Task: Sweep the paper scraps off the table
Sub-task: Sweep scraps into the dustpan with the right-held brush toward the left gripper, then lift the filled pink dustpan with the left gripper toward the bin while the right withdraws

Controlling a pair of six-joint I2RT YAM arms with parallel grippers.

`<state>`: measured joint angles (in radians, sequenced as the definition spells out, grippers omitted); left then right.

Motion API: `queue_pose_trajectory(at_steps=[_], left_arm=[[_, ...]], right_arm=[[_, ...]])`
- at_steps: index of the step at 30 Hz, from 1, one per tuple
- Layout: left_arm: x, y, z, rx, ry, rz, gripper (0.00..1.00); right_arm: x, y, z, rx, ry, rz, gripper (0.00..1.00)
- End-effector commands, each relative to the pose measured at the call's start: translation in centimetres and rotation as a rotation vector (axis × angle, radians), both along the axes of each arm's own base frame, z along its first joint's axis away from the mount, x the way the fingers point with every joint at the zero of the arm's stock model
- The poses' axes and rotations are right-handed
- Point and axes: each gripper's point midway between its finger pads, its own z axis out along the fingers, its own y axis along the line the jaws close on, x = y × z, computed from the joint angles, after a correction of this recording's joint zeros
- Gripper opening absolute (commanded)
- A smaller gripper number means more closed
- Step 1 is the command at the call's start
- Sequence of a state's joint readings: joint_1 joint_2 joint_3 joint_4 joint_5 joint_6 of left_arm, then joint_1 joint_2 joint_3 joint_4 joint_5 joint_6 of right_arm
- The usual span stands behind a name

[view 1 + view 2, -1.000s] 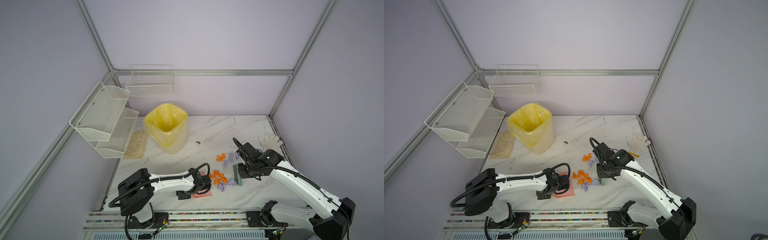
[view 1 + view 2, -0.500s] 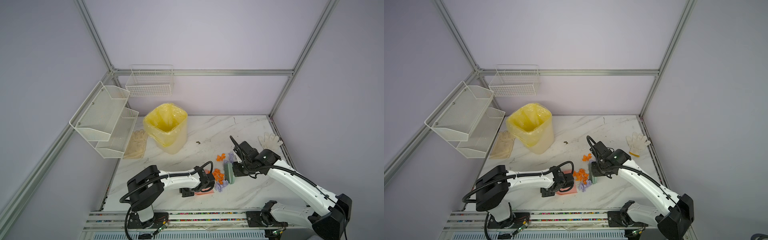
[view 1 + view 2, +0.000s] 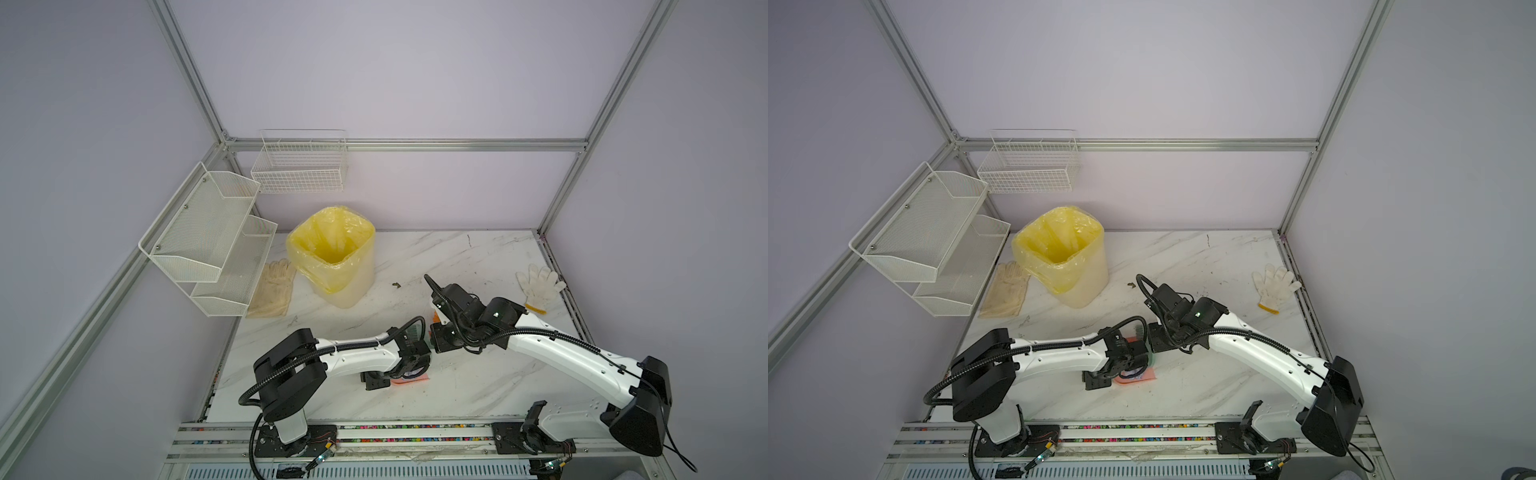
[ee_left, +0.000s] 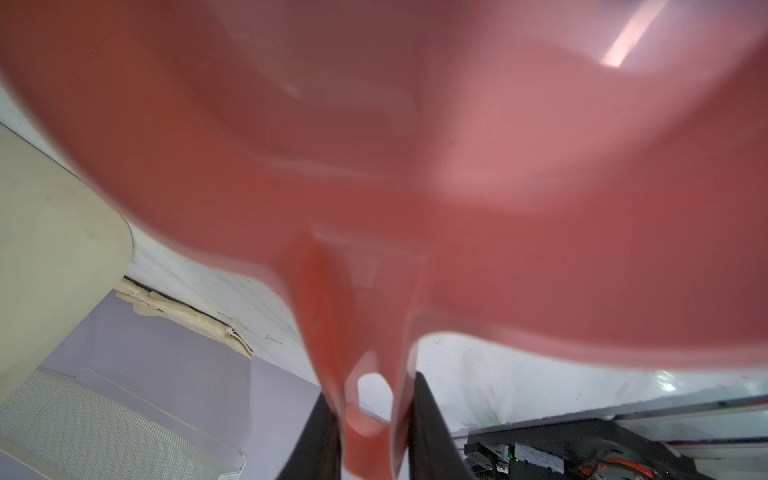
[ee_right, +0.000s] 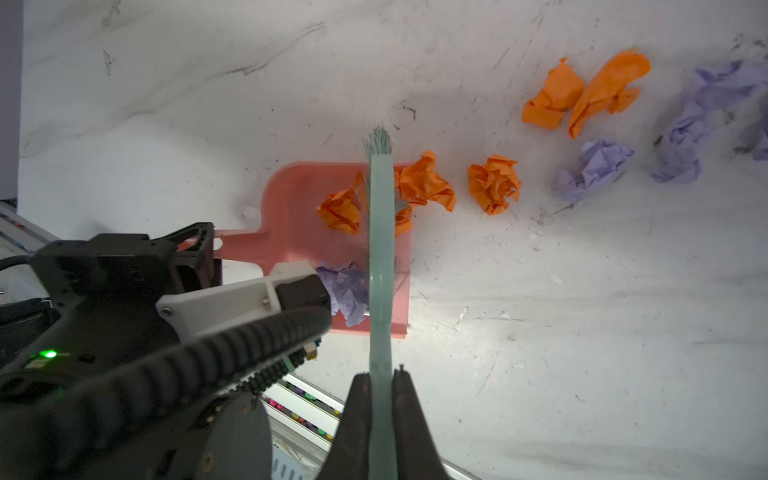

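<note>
Right gripper (image 5: 380, 376) is clamped on the green brush (image 5: 380, 249), which I see lying across the mouth of the pink dustpan (image 5: 291, 199). Left gripper (image 4: 370, 415) is closed on the dustpan's handle. A few paper scraps (image 5: 494, 183) sit inside the dustpan; the rest lie on the table (image 5: 582, 291) beyond its lip. The dustpan looks flat on the table, though the wrist view is blurred.

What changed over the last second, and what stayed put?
The right gripper, shut on the teal brush, swept leftward in the top views, pushing some orange and purple paper scraps into the pink dustpan; others remain on the table. Nothing was grasped or released. The left gripper kept the dustpan's handle, roughly in place; the bin and white glove stayed.
</note>
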<state>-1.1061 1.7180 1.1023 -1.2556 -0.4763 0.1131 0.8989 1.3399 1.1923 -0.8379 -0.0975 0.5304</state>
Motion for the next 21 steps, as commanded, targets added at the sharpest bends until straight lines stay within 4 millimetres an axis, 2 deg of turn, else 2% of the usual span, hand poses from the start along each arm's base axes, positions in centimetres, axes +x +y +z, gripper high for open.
queue_pose_trajectory(at_steps=[1,9,16,21], left_arm=[[0.7,-1.1,1.7,-0.076,-0.043,0.023,0.12],[1.1,-1.0,1.9,-0.093,-0.064,0.034,0.12],[1.6,-0.9,3.5,-0.140,-0.114,0.044,0.11],[2.1,-0.6,4.7,-0.158,-0.160,0.050,0.11]], right_arm=[[1.2,0.4,2.8,0.038,-0.074,-0.038,0.00],[1.7,-2.9,5.2,-0.037,-0.155,-0.135,0.00],[2.3,-4.8,6.2,-0.065,-0.206,-0.188,0.00],[3.0,-6.7,8.3,-0.065,-0.262,-0.244,0.00]])
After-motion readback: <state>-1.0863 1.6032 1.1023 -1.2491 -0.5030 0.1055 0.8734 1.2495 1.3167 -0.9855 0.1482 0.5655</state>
